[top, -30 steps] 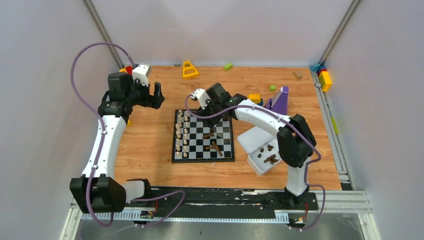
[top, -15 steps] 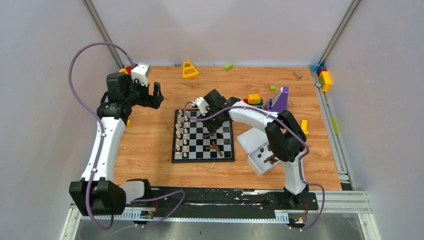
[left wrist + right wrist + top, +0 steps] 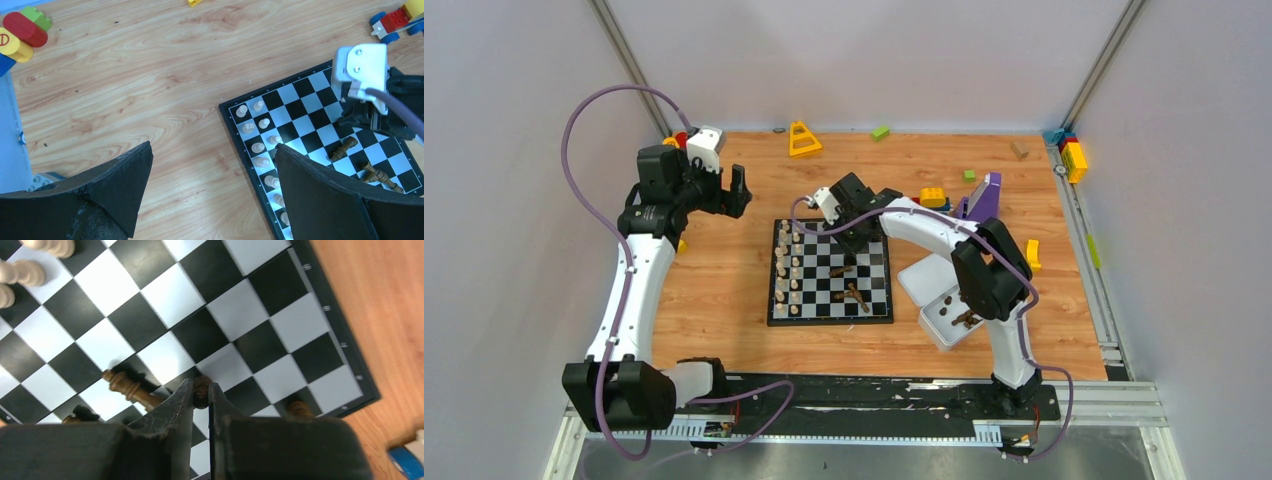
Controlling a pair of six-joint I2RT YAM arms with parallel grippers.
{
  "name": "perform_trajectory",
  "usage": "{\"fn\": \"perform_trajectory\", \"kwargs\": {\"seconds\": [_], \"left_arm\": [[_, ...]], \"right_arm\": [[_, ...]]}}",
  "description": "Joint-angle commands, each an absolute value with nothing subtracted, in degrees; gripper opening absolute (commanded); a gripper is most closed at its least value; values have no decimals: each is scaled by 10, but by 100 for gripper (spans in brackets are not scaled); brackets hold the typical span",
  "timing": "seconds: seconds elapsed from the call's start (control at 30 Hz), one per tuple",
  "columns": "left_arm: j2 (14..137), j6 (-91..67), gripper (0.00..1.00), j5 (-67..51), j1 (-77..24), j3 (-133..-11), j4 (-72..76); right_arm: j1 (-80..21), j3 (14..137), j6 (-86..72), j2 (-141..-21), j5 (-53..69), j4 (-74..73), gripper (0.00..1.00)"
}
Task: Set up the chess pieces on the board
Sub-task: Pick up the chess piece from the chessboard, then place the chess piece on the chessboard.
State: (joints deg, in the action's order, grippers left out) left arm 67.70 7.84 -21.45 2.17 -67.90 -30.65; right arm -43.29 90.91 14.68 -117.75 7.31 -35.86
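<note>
Nearest on the bench (image 3: 724, 330), on the right, is a white tray (image 3: 936, 322) with a few dark pieces (image 3: 965, 317) lying in it, not yet on the board (image 3: 829, 321). The board sits in the middle of the bench. Along its left side the cream pieces (image 3: 789, 268) stand in two neat rows, so that side looks done. On the right half, some more brown pieces (image 3: 852, 292) lie tipped over. Over the far right part of the board, the right claw (image 3: 201, 390) is squeezed on one small dark piece (image 3: 202, 385), low above the squares. Farther back on the left, the left claw (image 3: 212, 147) has its fingers wide apart with nothing in them, off the board. Toy blocks (image 3: 880, 132) lie at the far edge. I think about half the job is left: the whole dark side.
</note>
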Motion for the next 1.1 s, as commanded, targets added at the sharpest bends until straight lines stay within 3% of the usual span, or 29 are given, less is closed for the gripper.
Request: {"fn": "perform_trajectory", "kwargs": {"seconds": [0.0, 1.07], "left_arm": [[662, 88, 100, -212, 24, -676, -287], [660, 89, 100, -214, 24, -676, -287]], "right_arm": [[-407, 967, 149, -1186, 33, -359, 0], [-349, 1060, 148, -1268, 47, -373, 0]]}}
